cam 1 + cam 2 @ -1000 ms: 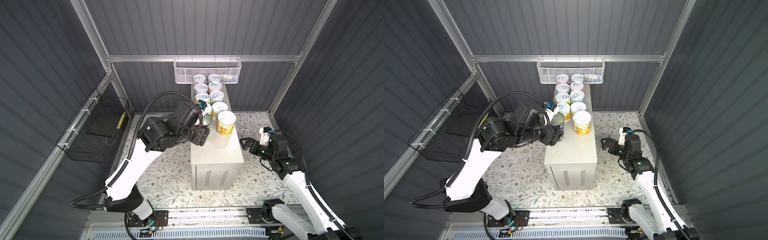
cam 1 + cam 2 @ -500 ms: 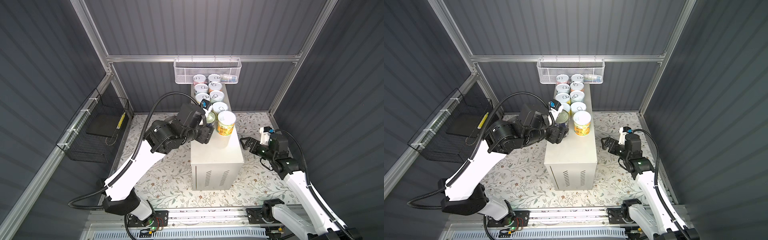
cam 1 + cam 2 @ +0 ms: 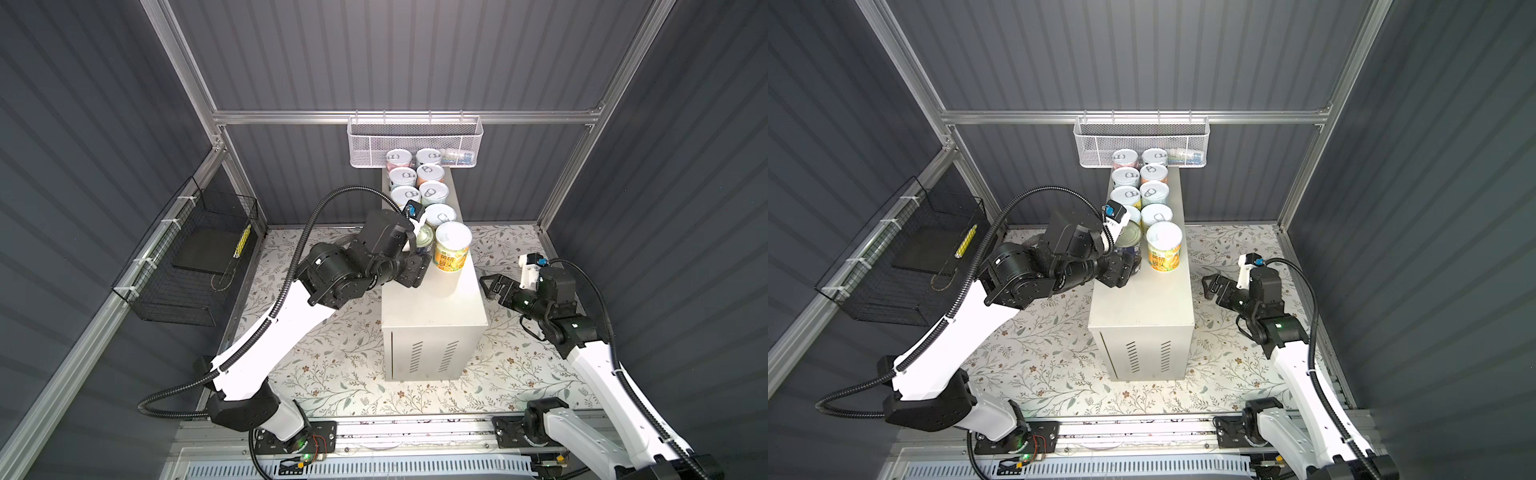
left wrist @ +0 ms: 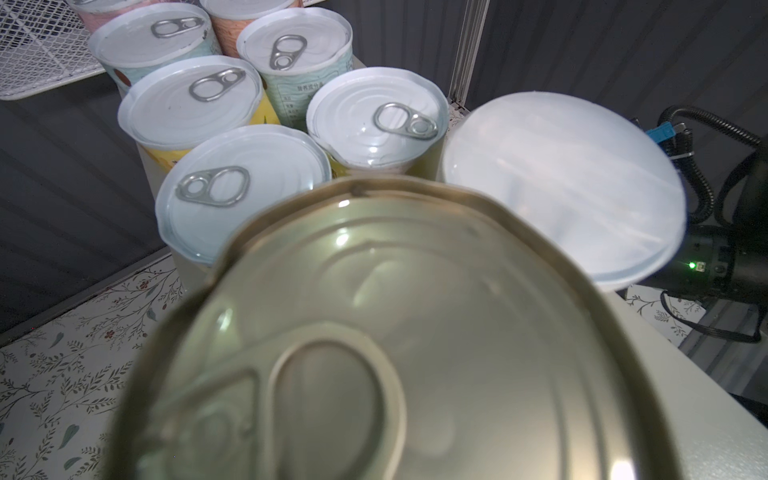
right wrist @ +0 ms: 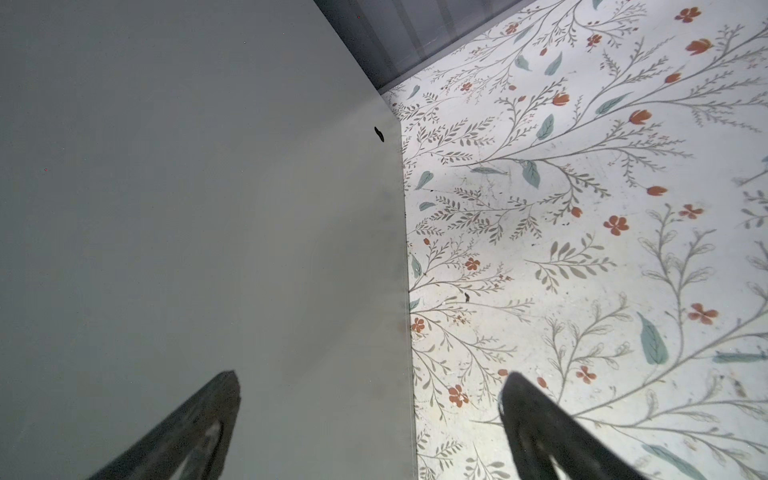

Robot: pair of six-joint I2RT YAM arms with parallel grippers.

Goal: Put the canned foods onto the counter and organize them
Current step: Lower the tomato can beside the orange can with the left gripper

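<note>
The left gripper (image 3: 1128, 262) clamps a dark can (image 3: 1128, 239) with a gold lid at the left edge of the counter (image 3: 1142, 303), just beside a yellow-labelled can (image 3: 1164, 249). Behind them 8 small tins (image 3: 1125, 176) stand in 2 columns toward the far end. The right gripper (image 3: 1209, 286) hangs spread and empty off the right edge.

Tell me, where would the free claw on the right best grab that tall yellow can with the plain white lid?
I'd grip the yellow can across its round wall at mid-height, coming in level from the counter's right edge. It stands upright, the lid is smooth, small tins crowd behind and a dark can is at its left; the open right gripper is on its right.
</note>
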